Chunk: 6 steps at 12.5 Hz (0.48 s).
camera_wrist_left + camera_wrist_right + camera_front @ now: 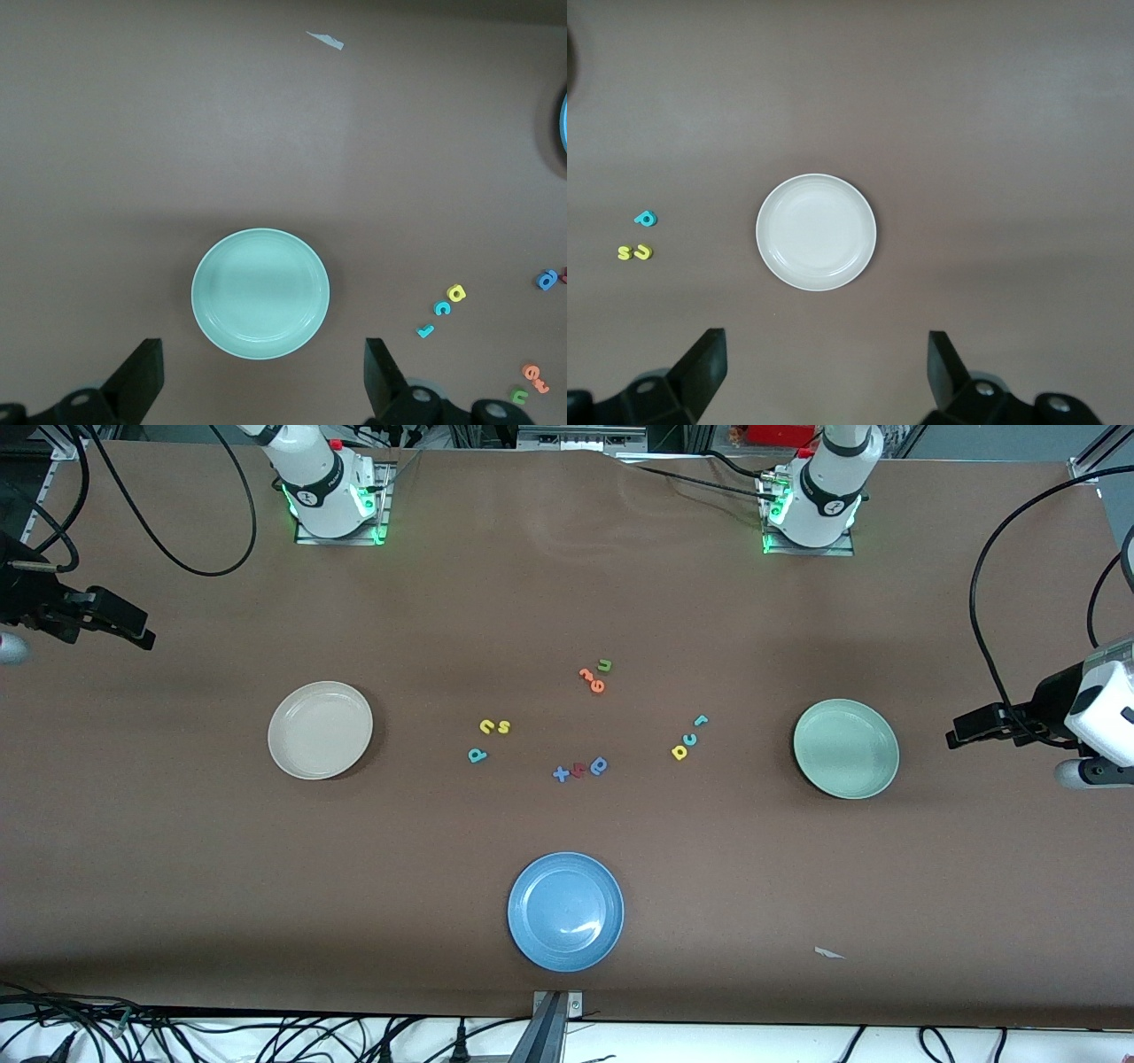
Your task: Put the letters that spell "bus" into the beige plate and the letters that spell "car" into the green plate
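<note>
Near the beige plate (320, 730), "bus" letters (490, 737) lie loose; both end effectors wide, empty; risk: grabbing green "u" (605, 665) instead.

We list one brown cloth-covered table (177, 850). On it we count a round cream-beige plate (320, 730), a round mint-green plate (846, 748), a round blue plate (565, 911) and scattered small foam letters (580, 769).

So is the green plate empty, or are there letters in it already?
Empty. The green plate shows only its bare inside in the front and left wrist views. The teal c, yellow a and teal r lie on the table beside it.
</note>
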Each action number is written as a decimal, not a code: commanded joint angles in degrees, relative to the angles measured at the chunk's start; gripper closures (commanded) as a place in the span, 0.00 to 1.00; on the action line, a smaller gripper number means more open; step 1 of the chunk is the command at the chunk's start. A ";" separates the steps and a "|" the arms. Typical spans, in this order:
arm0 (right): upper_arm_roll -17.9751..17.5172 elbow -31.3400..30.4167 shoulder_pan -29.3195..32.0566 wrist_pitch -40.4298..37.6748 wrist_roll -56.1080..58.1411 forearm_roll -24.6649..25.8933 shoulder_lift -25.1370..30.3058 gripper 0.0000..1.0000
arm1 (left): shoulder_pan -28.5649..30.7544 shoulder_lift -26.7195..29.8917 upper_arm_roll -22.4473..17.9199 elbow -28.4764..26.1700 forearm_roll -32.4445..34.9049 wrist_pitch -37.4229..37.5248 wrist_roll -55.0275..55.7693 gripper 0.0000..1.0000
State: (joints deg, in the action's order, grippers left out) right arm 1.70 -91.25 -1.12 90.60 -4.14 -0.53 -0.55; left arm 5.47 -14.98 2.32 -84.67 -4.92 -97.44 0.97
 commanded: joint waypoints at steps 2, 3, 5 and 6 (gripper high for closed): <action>-0.47 -0.42 0.41 0.54 0.71 0.97 0.38 0.00 | -0.11 -0.58 -0.04 1.53 1.29 2.87 -1.67 0.03; -0.47 -0.42 0.41 0.54 0.71 0.97 0.38 0.00 | -0.28 -0.32 0.57 1.27 2.79 3.39 -1.84 0.03; -0.47 -0.42 0.41 0.54 0.71 0.97 0.38 0.00 | -0.28 0.21 1.02 0.13 3.33 5.85 -1.85 0.06; -0.47 -0.42 0.41 0.63 0.71 0.97 0.29 0.00 | -0.28 0.21 1.10 0.12 3.33 6.21 -1.85 0.04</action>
State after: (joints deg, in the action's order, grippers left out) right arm 1.70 -91.25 -1.12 90.69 -4.14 -0.52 -0.55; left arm 5.36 -14.99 3.18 -84.72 -3.11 -92.78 0.34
